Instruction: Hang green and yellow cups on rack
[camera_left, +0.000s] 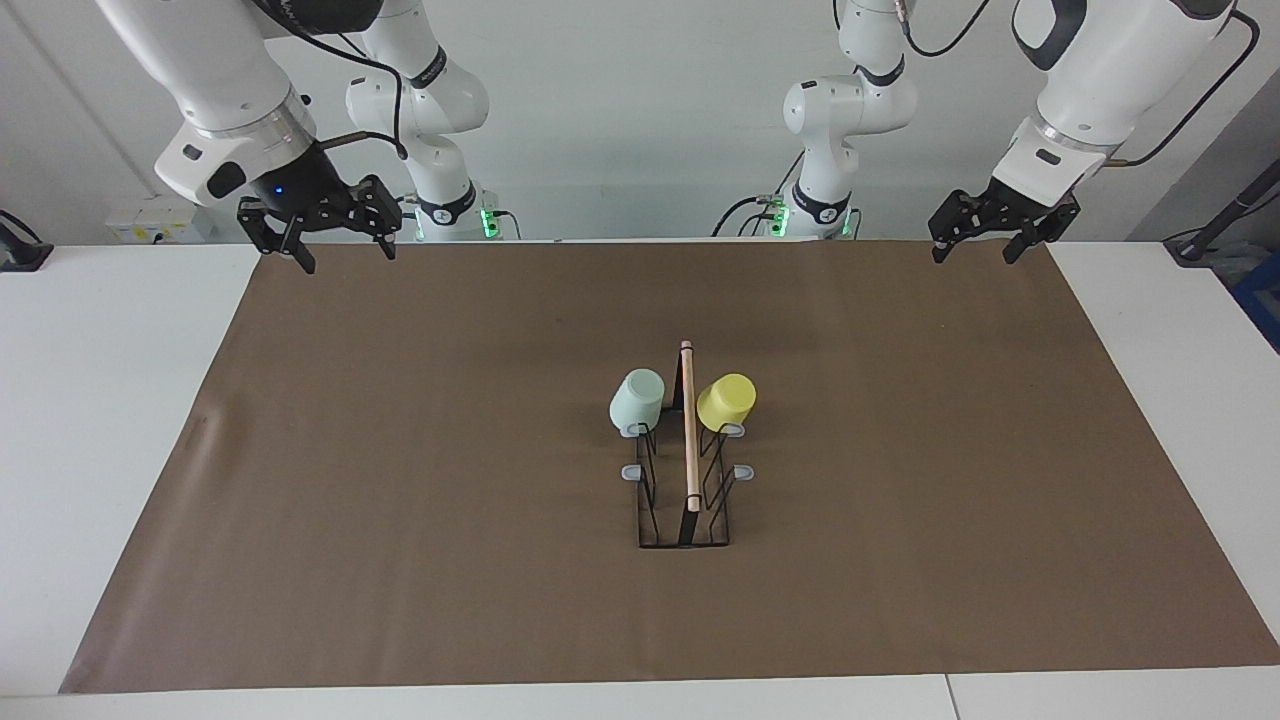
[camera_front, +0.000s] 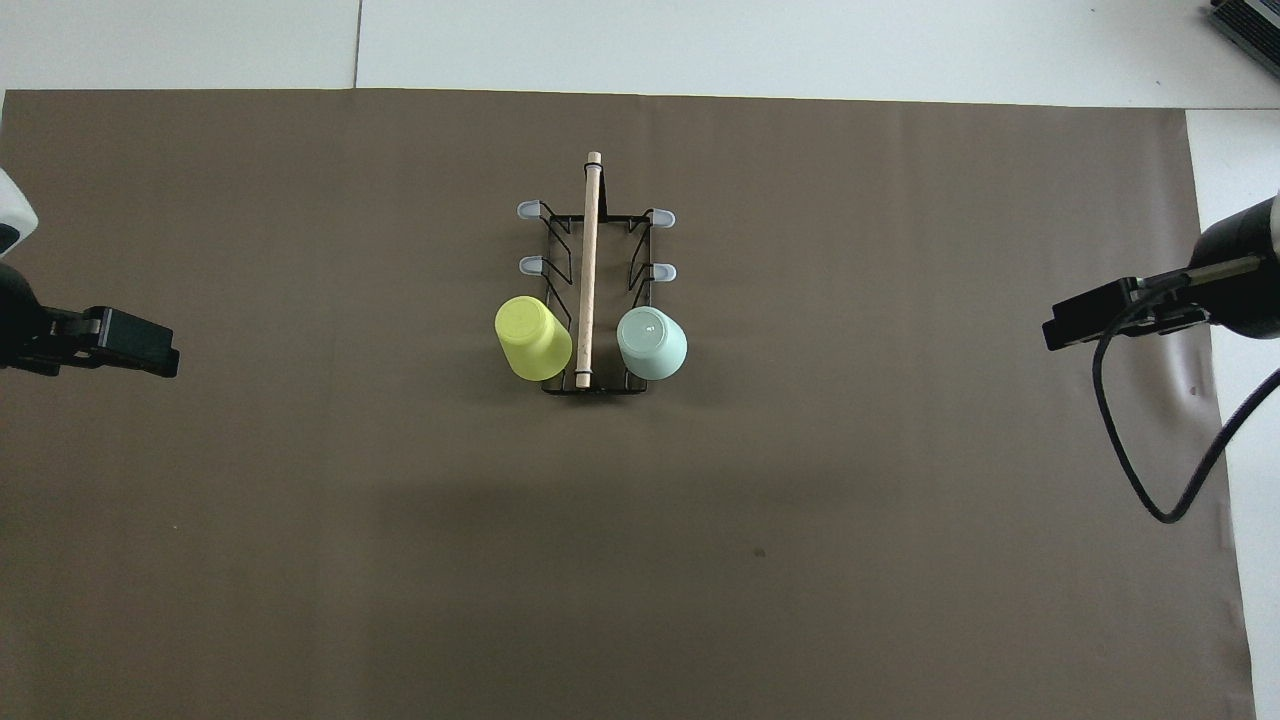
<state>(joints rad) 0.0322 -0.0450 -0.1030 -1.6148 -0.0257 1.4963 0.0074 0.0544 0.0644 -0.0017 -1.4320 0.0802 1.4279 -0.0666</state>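
The black wire rack (camera_left: 686, 470) with a pale wooden rod handle stands mid-mat on brown paper (camera_left: 400, 450), bare mat all around. A mint green plastic cup (camera_left: 637, 400) and a yellow plastic cup (camera_left: 727, 402) hang on its prongs nearest the robots. The left gripper (camera_left: 971, 243) and right gripper (camera_left: 343, 245) hover spread wide, empty, over the mat's side edges.

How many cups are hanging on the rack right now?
2. The pale mint green plastic cup and the bright yellow plastic cup hang on the black wire rack, on its two prongs nearest the robots, either side of its wooden rod.
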